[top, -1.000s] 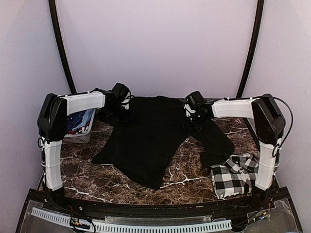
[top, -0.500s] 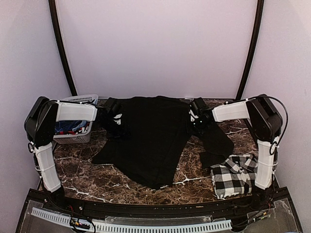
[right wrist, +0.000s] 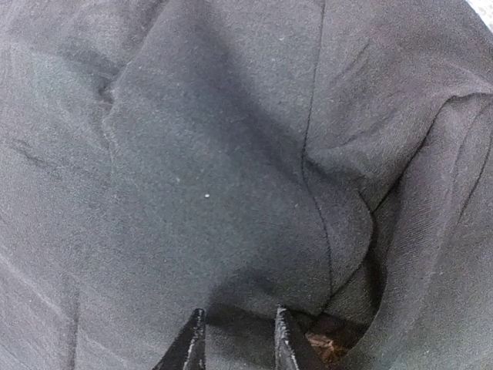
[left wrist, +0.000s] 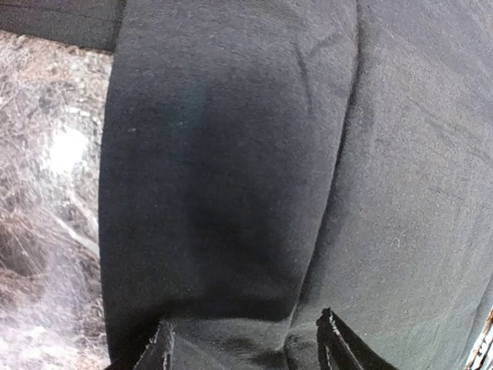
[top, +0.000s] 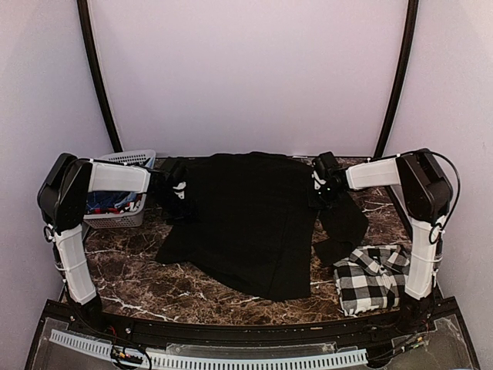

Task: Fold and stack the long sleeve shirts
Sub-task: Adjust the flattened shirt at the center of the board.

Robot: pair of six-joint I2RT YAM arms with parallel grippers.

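My left gripper (top: 179, 190) is part open over the left part of the plain black cloth long sleeve shirt (top: 246, 223). My right gripper (top: 324, 183) is opening at the shirt's right side, fingers apart. The shirt lies spread over the middle of the dark brown marble-patterned table (top: 131, 270) with one sleeve trailing to the near right, just beside the folded black-and-white checked cloth shirt (top: 373, 279), and a white plastic lattice basket (top: 127, 159) stands at the far left.
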